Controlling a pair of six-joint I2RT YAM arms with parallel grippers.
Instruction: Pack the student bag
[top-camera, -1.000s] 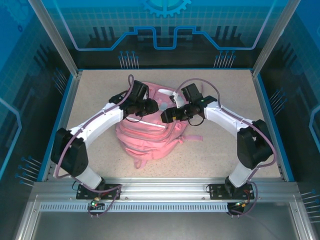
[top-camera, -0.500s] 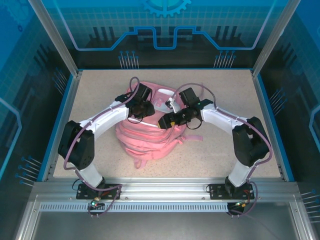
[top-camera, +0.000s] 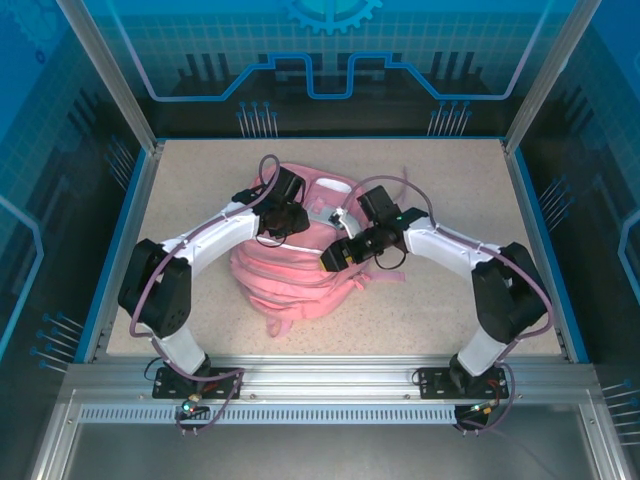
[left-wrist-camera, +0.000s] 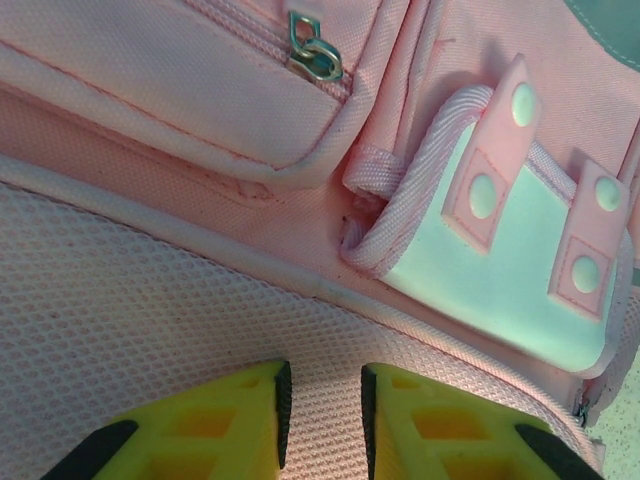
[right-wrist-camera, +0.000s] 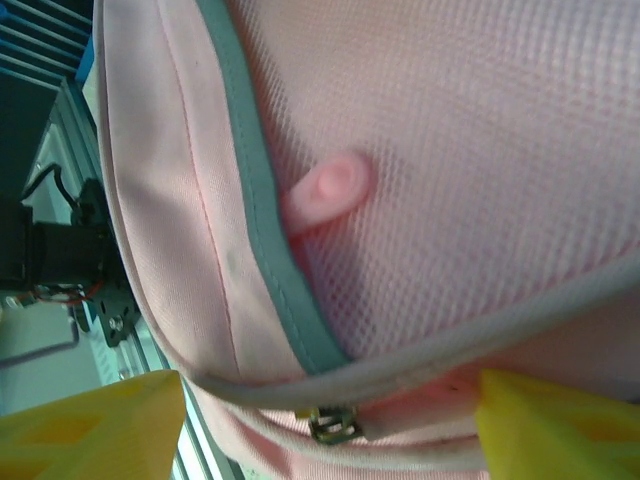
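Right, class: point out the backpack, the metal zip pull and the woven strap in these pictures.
backpack (top-camera: 295, 285), top view, on its front pockets.
zip pull (left-wrist-camera: 315, 58), left wrist view, on the metal tab.
strap (left-wrist-camera: 415, 172), left wrist view, on the woven pink loop.

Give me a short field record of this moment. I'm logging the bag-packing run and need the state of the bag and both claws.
student bag: pink, lying on the table between the two arms
left claw: over the bag's mesh panel, jaws close together with a narrow gap; grip unclear
right claw: open wide at the bag's edge, with a metal zip pull between its fingers
carry handle: webbing loop beside a mint patch, untouched
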